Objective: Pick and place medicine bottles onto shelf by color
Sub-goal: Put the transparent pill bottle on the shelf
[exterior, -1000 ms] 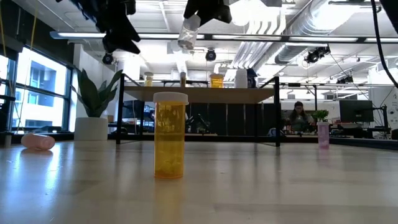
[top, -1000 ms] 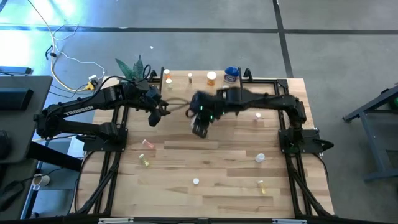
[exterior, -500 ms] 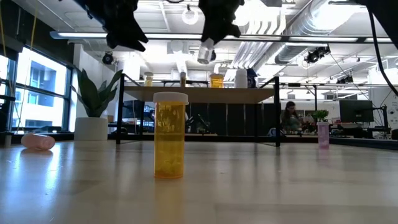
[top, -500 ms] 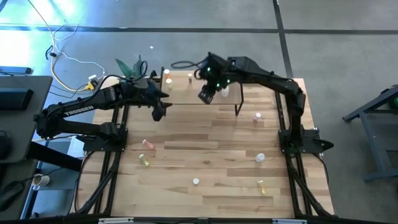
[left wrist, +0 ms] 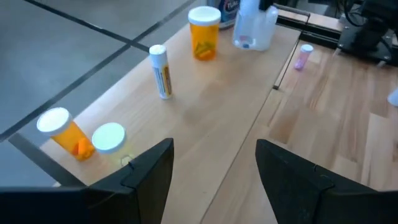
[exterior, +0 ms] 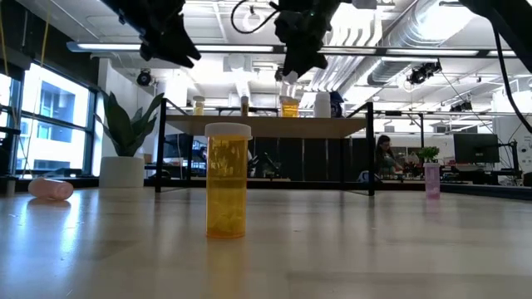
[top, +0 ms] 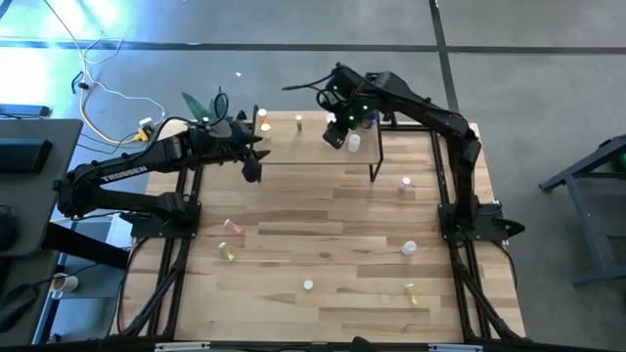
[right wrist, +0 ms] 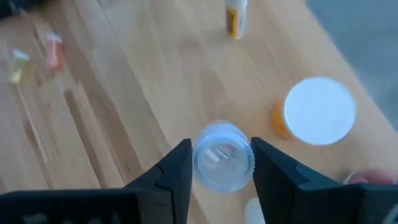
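Right gripper (right wrist: 221, 163) pinches a clear bottle (right wrist: 222, 163) between its fingers, held above the shelf (top: 308, 147) near its far right part, just beside the orange white-capped bottle (right wrist: 314, 115) standing there. Left gripper (left wrist: 214, 168) hangs spread and empty over the shelf's left end, near an orange bottle and a pale yellow one at the far-left corner.

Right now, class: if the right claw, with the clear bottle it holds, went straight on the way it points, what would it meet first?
Probably the shelf: the right claw points down at bare board beside the orange bottle. Depth is unclear.
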Robot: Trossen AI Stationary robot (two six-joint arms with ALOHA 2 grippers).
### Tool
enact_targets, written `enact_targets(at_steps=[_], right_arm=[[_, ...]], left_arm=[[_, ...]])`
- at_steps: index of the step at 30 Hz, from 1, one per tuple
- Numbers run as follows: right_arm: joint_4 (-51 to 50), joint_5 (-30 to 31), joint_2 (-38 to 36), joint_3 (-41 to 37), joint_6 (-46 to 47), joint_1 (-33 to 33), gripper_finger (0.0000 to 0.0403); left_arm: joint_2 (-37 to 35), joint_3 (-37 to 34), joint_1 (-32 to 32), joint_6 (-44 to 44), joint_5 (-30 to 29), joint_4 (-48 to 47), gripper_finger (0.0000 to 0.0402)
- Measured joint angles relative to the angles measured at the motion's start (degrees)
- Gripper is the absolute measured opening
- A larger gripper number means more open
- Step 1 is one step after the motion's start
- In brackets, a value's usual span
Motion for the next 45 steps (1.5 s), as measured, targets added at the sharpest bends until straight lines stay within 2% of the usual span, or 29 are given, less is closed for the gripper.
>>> enact_targets(at_steps=[4, 22, 26, 30, 35, 39, 45], right_arm=[[-1.7, -1.9, 1.0, 0.0, -2.8, 0.1, 0.0124], [-5.1, -1.1, 3.3, 0.0, -8.8, 1.3, 0.0124], [-5.4, -0.4, 4.3, -0.1, -9.1, 1.4, 0.0124], [-5.5, 3.2, 4.4, -0.1, -9.2, 1.6, 0.0124], [-5.5, 3.6, 4.4, -0.1, -9.1, 1.6, 0.0125], [-5.5, 3.6, 4.4, -0.1, -9.2, 1.6, 0.0139], [-4.5, 3.6, 4.4, -0.1, -9.0, 1.6, 0.0193]], left_arm=[[0.0, 0.0, 0.0, -0.1, 0.0, 0.3, 0.0216], [0.0, 0.0, 0.1, -1.8, -0.9, 0.1, 0.0216], [0.0, 0.0, 0.0, -3.1, -0.9, -0.2, 0.0216], [0.0, 0.0, 0.0, -3.1, -0.9, -0.5, 0.0216], [0.0, 0.0, 0.0, -3.1, -0.7, -1.0, 0.0216], [0.0, 0.0, 0.0, -3.2, 0.0, -3.2, 0.0216], [0.0, 0.0, 0.0, -3.4, 1.4, -5.6, 0.0216]])
